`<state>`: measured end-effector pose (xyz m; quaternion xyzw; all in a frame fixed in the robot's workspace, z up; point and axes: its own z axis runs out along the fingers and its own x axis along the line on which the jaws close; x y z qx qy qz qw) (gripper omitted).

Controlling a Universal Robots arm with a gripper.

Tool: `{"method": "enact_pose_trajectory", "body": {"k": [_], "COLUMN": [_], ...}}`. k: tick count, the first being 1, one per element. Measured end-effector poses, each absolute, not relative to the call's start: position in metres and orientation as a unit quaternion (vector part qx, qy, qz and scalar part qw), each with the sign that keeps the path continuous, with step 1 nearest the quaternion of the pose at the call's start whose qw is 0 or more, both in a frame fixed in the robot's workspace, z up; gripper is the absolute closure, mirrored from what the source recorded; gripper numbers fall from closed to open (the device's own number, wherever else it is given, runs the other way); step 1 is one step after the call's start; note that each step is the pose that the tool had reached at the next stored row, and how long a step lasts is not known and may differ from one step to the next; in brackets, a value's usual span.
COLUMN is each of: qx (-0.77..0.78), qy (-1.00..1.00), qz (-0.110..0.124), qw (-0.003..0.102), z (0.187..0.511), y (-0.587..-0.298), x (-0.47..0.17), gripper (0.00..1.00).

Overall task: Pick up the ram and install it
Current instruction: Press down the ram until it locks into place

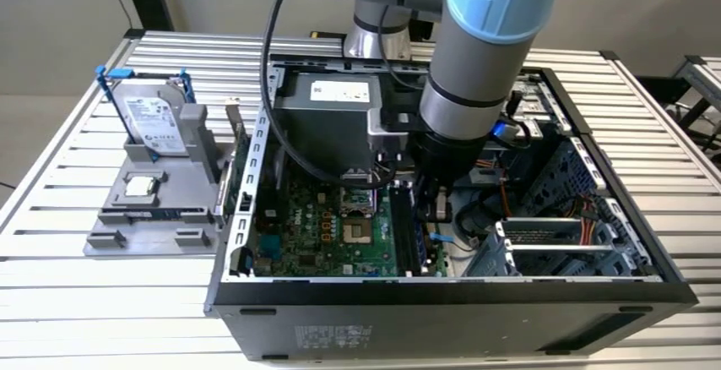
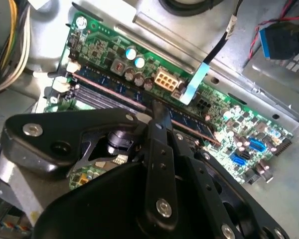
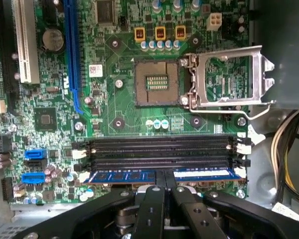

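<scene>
The ram [image 3: 120,176] is a long dark-blue stick standing in the memory slot of the green motherboard [image 3: 114,107] that lies nearest my gripper; white latches sit at both ends of the slot. In the second wrist view the ram [image 2: 109,87] runs diagonally under the fingertip. My gripper [image 3: 164,175] is shut, its two black fingers [image 3: 154,199] pressed together side by side along the stick's length, tips on the middle of its top edge. In the exterior view the gripper [image 1: 434,211] reaches down inside the open computer case [image 1: 451,290].
Empty black memory slots [image 3: 159,144] lie beside the ram, then the open CPU socket [image 3: 157,82] with its raised metal frame [image 3: 229,79]. Yellow cables [image 3: 289,149] hang close by. At the exterior view's left, a grey tray [image 1: 147,226] holds a hard drive [image 1: 152,116] and a CPU chip [image 1: 138,187].
</scene>
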<state>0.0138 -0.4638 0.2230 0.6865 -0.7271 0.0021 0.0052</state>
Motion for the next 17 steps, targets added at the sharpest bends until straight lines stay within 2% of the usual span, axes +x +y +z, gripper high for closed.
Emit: {"method": "enact_pose_trajectory", "body": {"k": [17], "qx": [0.687], "qy": [-0.727], "qz": [0.003], "qw": [0.007], "z": [0.301], "y": [-0.464], "x": [0.014], "gripper": [1.0]}}
